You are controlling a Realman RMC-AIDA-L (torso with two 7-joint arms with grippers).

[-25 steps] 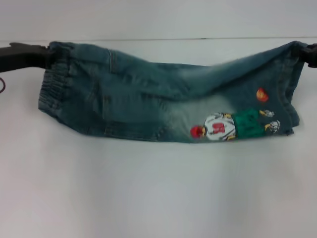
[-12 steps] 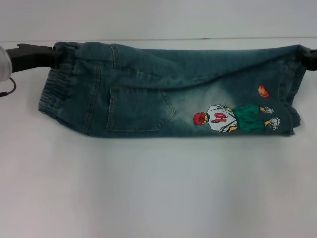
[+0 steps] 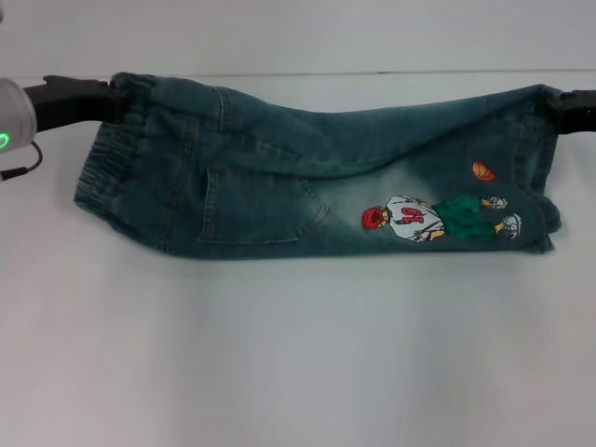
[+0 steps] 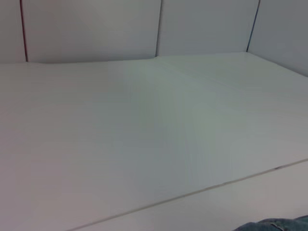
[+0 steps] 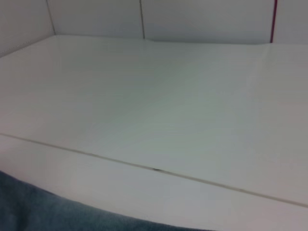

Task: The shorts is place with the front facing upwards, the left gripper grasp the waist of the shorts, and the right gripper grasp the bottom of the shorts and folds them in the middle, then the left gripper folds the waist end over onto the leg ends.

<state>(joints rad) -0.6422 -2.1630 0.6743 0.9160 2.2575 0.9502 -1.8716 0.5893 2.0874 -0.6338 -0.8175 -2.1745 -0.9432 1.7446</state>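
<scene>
A plain white tabletop (image 3: 298,354) runs back to a pale panelled wall; nothing else lies on it. On it the shorts (image 3: 317,172) — small blue-green washed denim with a faded patch, a back patch pocket and a cartoon figure stitched near the hems — are already doubled lengthwise, and their long axis runs straight across from one arm to the other. The left gripper (image 3: 74,98), a black claw on a grey wrist with a green light, grips the far corner of the ruched elastic waist (image 3: 107,163) at the shorts' left end, the cloth pinched between its fingers. The right gripper (image 3: 575,101), black and barely in view, meets the far corner at the leg ends (image 3: 545,200), seemingly clamped on the denim, though its fingers are hidden. The far edge hangs slack and slightly raised between the two; the near edge rests on the table. The coming fold, as I judge it, carries the waist rightward along that axis onto the hems — the path across the shorts is unobstructed; the left arm is the one at the waist.
</scene>
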